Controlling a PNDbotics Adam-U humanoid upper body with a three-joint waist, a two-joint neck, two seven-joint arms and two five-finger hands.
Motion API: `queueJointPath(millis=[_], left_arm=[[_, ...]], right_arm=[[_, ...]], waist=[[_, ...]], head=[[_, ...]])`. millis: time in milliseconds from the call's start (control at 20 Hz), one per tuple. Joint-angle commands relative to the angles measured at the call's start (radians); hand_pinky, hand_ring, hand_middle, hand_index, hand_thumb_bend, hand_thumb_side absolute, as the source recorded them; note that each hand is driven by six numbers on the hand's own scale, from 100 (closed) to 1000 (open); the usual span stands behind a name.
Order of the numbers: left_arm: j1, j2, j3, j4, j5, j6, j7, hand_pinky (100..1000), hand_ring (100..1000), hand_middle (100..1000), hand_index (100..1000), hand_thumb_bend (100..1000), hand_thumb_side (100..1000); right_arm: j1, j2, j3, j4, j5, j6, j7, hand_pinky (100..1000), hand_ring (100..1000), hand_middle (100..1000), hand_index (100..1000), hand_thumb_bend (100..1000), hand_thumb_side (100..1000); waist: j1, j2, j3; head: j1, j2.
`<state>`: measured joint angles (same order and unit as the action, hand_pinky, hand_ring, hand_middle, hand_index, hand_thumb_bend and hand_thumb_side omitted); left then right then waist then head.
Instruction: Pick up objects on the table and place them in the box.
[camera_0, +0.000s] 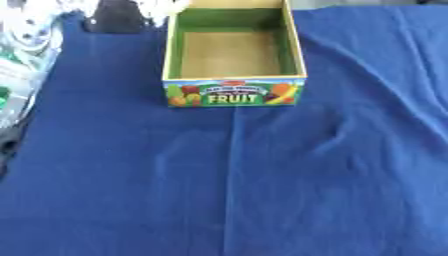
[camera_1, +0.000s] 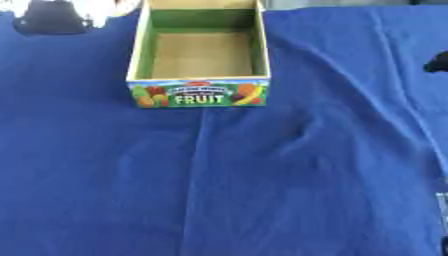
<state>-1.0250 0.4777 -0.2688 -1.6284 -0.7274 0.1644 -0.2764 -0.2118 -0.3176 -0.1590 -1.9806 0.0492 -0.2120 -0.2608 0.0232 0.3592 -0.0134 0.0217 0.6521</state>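
An open cardboard box with green inner walls and a "FRUIT" label sits on wrinkled blue cloth. The left hand is partly visible.

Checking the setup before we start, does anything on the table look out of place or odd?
The fruit box stands upright and empty at the far side, undamaged. The blue cloth is creased, with a fold running toward the camera from the box. Oddly for this task, no objects to pick up show on the cloth; the left hand is partly in view.
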Motion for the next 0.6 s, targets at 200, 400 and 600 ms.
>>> queueJointPath(millis=[200, 400, 600], left_arm=[[-0.082, -0.059, -0.002, 0.237, -0.066, -0.101, 0.080, 153, 485, 369, 474, 100, 295], [-0.114, -0.101, 0.013, 0.398, -0.117, -0.155, 0.100, 212, 510, 427, 488, 100, 287], [-0.129, -0.123, 0.017, 0.505, -0.218, -0.194, 0.102, 309, 548, 514, 523, 100, 280]], right_arm=[[-0.024, -0.027, 0.002, -0.019, -0.015, -0.003, 0.014, 673, 537, 515, 790, 100, 1000], [-0.030, -0.025, 0.005, -0.019, -0.017, -0.002, 0.018, 673, 537, 514, 790, 100, 1000], [-0.036, -0.022, 0.008, -0.019, -0.021, -0.002, 0.023, 673, 536, 514, 791, 100, 1000]], waist=[[0.006, -0.005, -0.027], [0.011, 0.005, -0.044], [0.013, 0.011, -0.056]], head=[[0.043, -0.038], [0.057, -0.047], [0.061, -0.053]])
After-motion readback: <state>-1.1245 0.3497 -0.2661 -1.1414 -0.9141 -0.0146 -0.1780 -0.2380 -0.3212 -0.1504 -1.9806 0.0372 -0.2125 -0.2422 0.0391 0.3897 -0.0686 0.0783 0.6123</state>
